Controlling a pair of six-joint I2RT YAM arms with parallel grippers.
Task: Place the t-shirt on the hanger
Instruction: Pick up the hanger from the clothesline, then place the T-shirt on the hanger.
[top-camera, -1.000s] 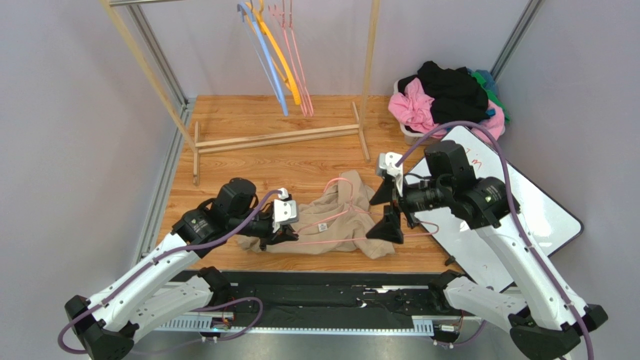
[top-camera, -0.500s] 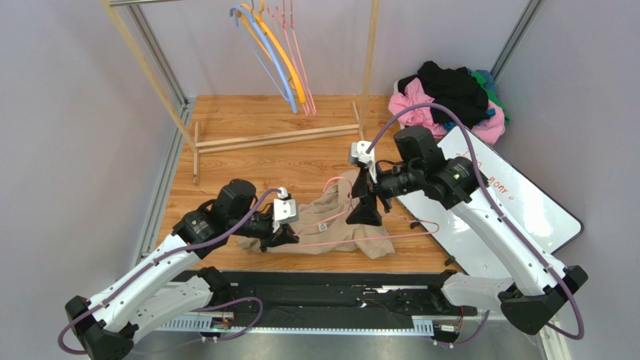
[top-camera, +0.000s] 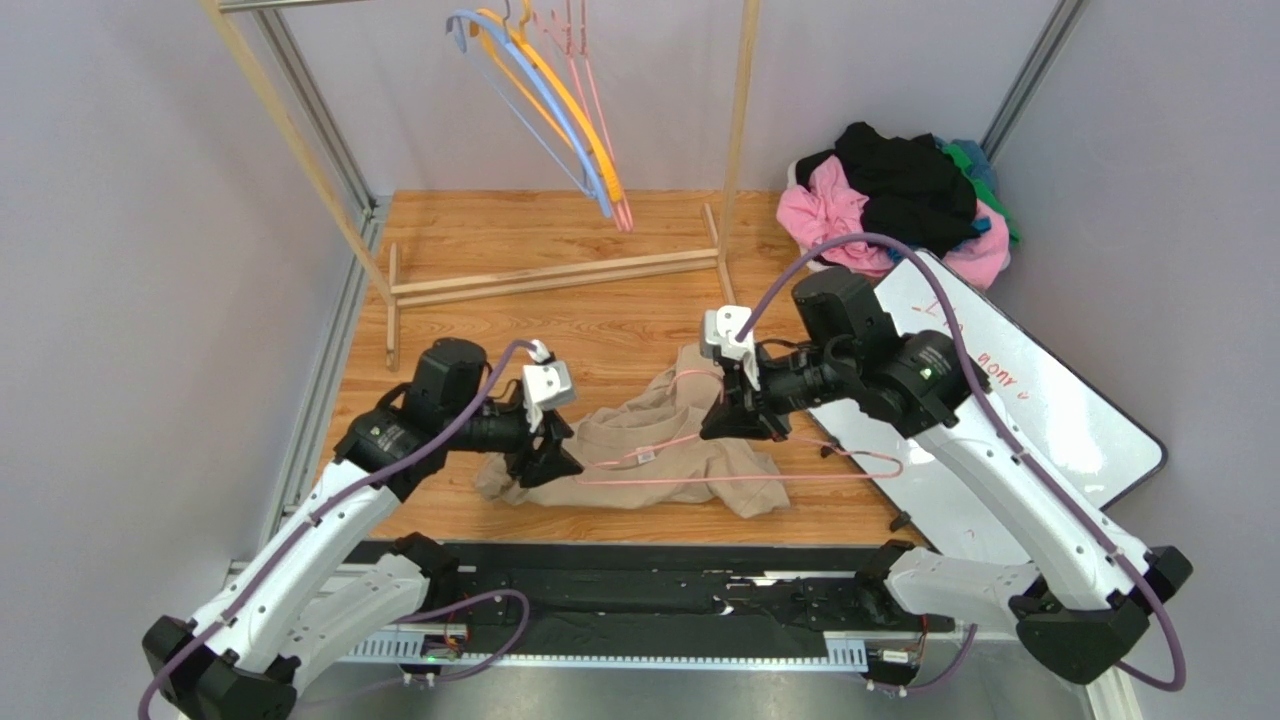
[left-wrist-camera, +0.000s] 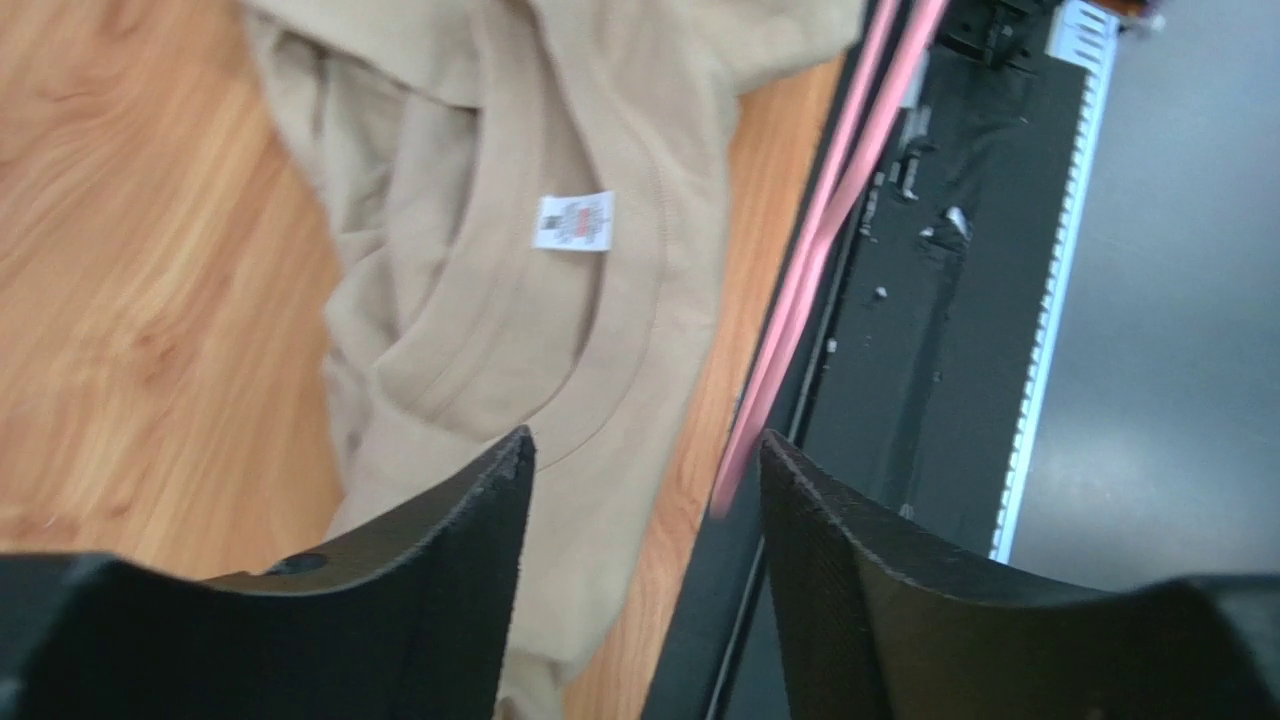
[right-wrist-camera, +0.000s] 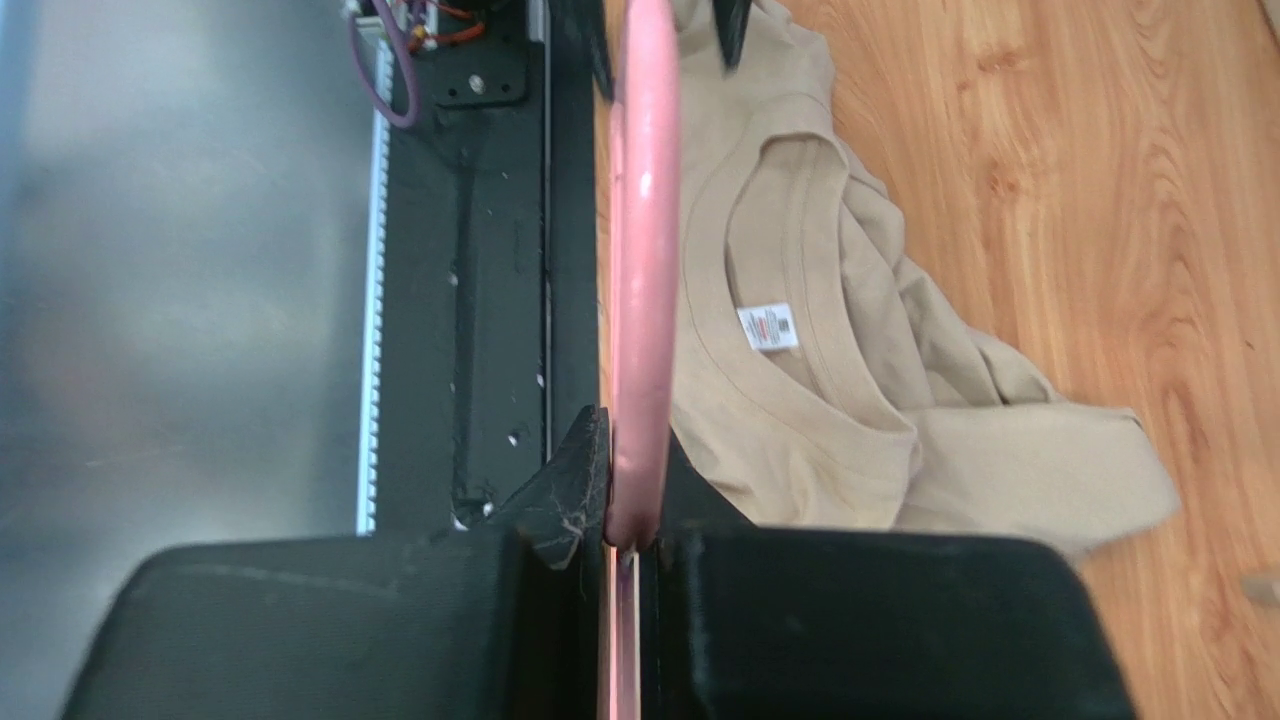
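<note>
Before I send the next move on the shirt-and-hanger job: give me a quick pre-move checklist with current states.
1. Right gripper clamped on the thin pink wire hanger: ok, wire pinched between its fingers.
2. Left gripper open and empty: ok, nothing gripped.
3. Collar of the tan cloth t-shirt exposed: ok, white neck label faces up.
4. Hanger threaded through the neck opening: not ok, the wire is held in the air above the cloth.
5. T-shirt spread flat: not ok, bunched and creased.
</note>
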